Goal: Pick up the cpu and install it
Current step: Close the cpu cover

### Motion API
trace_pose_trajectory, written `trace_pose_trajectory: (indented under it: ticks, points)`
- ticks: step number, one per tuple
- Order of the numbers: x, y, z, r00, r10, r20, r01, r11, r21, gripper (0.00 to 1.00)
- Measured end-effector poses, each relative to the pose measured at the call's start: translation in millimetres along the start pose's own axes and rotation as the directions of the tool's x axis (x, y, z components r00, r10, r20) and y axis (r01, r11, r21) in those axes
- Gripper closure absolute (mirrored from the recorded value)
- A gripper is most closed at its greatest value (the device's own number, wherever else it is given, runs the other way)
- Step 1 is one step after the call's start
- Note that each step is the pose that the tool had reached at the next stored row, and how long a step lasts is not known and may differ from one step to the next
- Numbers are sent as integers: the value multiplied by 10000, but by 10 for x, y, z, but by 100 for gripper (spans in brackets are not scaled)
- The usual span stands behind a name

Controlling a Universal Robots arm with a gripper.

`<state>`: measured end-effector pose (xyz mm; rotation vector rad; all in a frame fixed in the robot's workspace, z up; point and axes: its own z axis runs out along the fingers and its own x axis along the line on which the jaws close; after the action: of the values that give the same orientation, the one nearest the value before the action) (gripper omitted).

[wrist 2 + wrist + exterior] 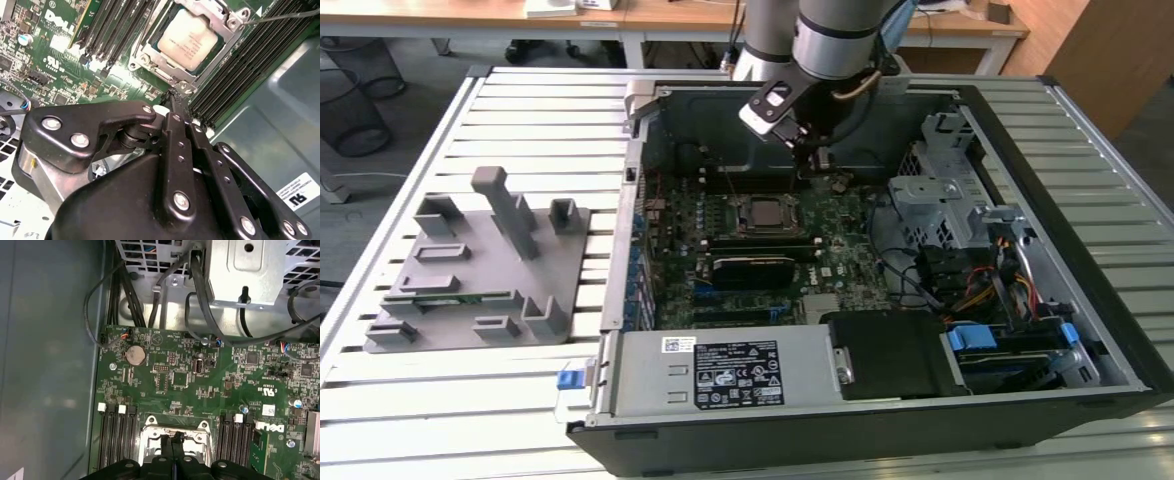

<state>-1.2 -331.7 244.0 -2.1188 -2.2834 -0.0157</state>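
Note:
The cpu [765, 213] is a silvery square chip lying flat in the metal socket frame on the green motherboard [847, 225] inside the open computer case. In the second wrist view the cpu [190, 36] sits seated in the frame, just beyond the black fingertips [173, 98]. My gripper [817, 160] hangs over the board by the socket's far edge, toward the exterior view's right of the chip. Its fingers are pressed together with nothing between them; in the first wrist view the gripper [172, 441] meets at the socket frame [150, 432].
A grey plastic fixture tray [480, 270] lies on the slatted table at the exterior view's left. Black memory slots [235, 70] flank the socket. A metal drive cage [947, 200], cables [987, 290] and a power supply [720, 370] crowd the case.

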Motion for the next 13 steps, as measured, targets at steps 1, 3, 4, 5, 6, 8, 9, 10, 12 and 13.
trace_pose_trajectory:
  ticks: [1, 3, 4, 5, 6, 8, 9, 10, 12, 13]
  points:
    - [1, -8, 0, 10000, 0, 1, 0, 10000, 1, 89]
    - [2, -21, 1, 10000, 0, 2, 0, 10000, 1, 89]
    - [4, -57, 6, 10000, 0, 0, 0, 10000, 0, 89]
    - [5, -72, 7, 10000, 0, 0, 0, 10000, 0, 89]
    - [6, -86, 10, 10000, 0, 0, 0, 10000, 0, 89]
    - [15, -202, 18, 10000, 0, -1, 0, 10000, 0, 89]
    - [26, -358, 27, 10000, 0, 0, 0, 10000, 2, 89]
    - [26, -361, 27, 10000, 0, 0, 0, 10000, 0, 89]
    - [26, -361, 27, 10000, -2, 1, 2, 10000, 1, 89]
    - [26, -362, 27, 10000, -1, 1, 1, 10000, 1, 89]
